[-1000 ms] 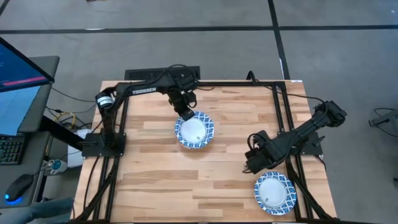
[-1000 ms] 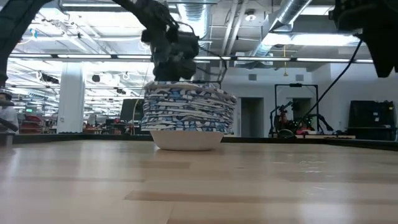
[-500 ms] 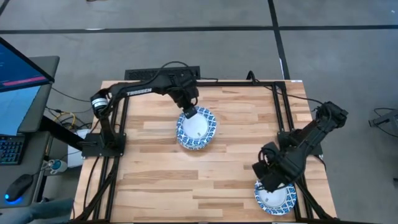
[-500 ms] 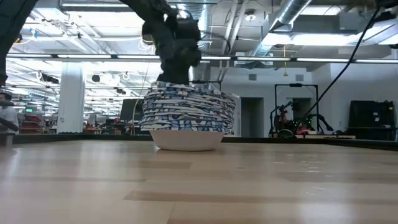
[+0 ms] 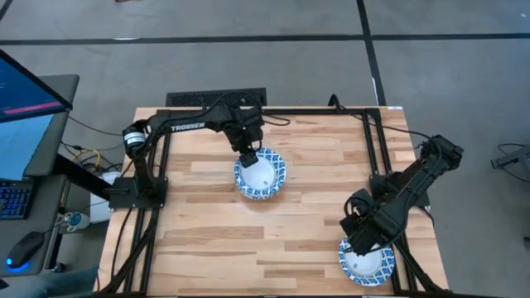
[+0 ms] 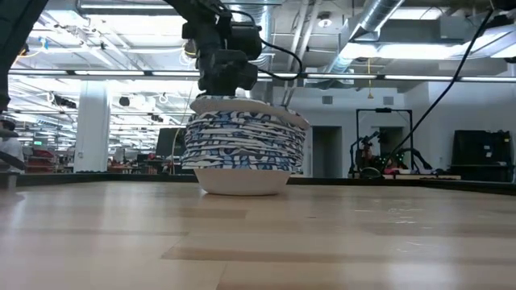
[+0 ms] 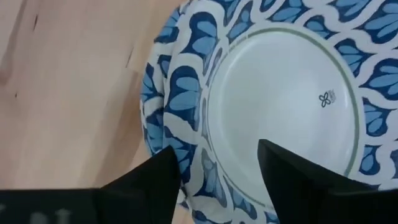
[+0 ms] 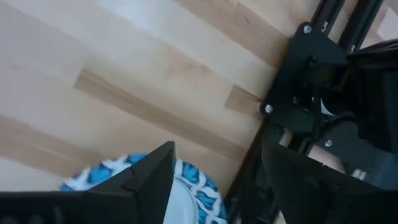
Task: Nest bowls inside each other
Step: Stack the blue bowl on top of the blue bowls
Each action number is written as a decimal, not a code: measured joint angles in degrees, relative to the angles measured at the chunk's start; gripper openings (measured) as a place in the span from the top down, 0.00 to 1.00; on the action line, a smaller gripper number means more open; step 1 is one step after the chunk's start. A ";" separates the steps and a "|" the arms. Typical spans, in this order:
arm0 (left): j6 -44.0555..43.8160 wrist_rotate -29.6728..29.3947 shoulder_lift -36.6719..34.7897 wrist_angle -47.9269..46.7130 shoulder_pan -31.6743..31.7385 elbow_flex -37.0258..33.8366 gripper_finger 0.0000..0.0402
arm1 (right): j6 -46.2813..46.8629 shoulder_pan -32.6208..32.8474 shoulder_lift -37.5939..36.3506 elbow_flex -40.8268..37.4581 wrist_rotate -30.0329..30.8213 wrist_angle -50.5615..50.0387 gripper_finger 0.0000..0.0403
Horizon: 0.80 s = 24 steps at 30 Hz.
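Observation:
A tall stack of nested blue-and-white bowls [image 5: 263, 175] stands on the table's middle, resting on its lowest bowl [image 6: 242, 181]. The top bowl [image 6: 254, 111] lies a little tilted in the stack. My left gripper [image 7: 217, 177] hovers open over the stack's far left side, one finger inside and one outside the top bowl's rim [image 7: 186, 124]. A single bowl [image 5: 374, 266] lies at the near right corner. My right gripper [image 5: 358, 242] hangs open just above its far left rim [image 8: 186, 180], hiding part of it.
Black arm frames run along the table's left [image 5: 137, 190] and right [image 5: 389, 182] sides. Bare wood lies between the stack and the single bowl [image 5: 290, 240]. A monitor and keyboard stand off the table's left edge [image 5: 25, 124].
My left gripper has opened and let go of the top bowl's rim, then risen slightly; the bowl now rests on the stack. My right gripper has moved toward the table's near edge and now hangs over the single bowl.

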 joint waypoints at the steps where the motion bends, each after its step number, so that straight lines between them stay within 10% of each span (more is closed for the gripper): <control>1: -0.10 0.30 0.00 0.06 -0.15 0.00 0.50 | -1.24 0.02 0.00 -0.01 -0.16 0.03 0.34; 24: 6.61 -4.53 -3.50 -10.43 -1.52 14.14 0.50 | -15.32 0.39 0.02 -0.02 -7.14 0.04 0.34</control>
